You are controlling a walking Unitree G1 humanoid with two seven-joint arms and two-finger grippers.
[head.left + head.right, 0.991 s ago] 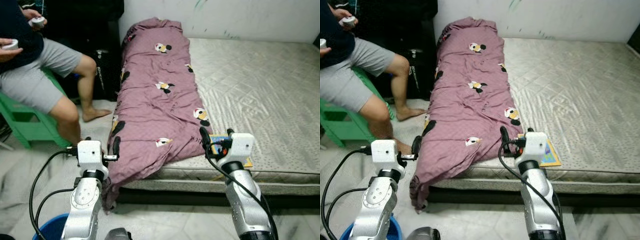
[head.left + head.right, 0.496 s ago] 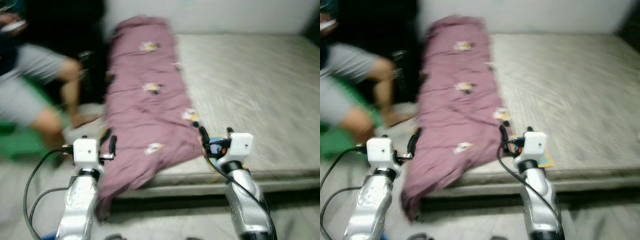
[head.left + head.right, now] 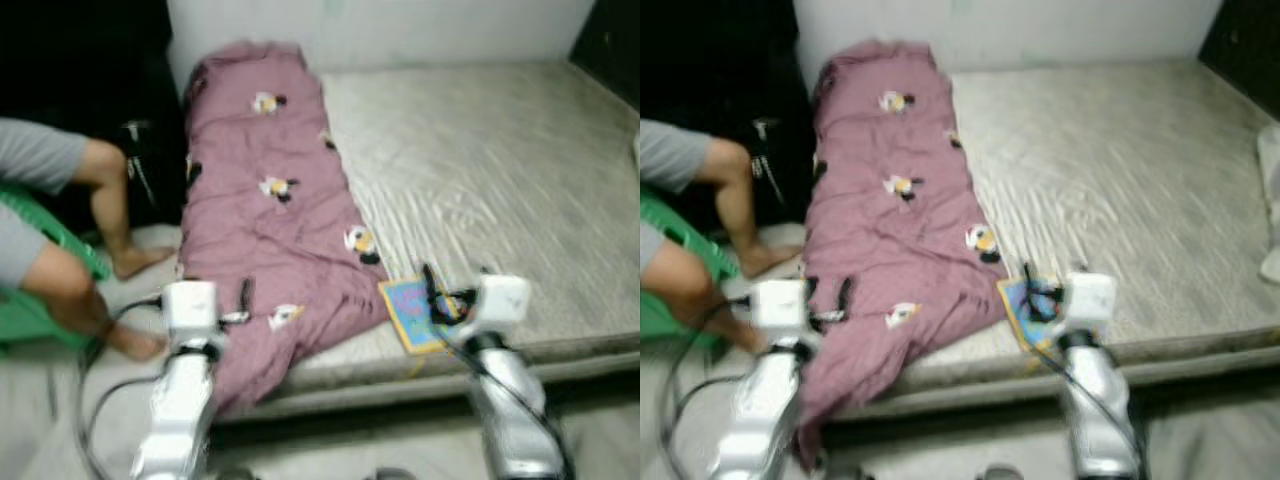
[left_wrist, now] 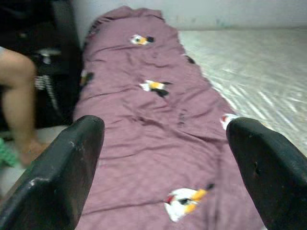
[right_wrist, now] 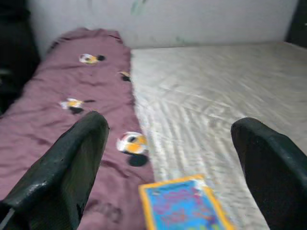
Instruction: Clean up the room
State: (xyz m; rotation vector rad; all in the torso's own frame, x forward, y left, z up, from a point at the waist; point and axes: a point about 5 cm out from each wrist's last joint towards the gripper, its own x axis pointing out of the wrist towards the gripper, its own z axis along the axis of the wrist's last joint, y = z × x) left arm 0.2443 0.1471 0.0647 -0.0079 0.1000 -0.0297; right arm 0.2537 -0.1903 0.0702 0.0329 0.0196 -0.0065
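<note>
Room tidy-up, early stage: nothing gathered yet.
Rumpled blanket (image 3: 270, 230) and book (image 3: 412, 312) lie on the mattress (image 3: 480, 170); left claw (image 4: 163, 163) and right claw (image 5: 168, 167) hover wide, empty.

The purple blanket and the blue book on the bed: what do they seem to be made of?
Blanket: soft woven fabric, probably cotton, matte; it creases and droops over the mattress edge. Book: likely paper or card, flat with straight edges; blur hides its finish.
</note>
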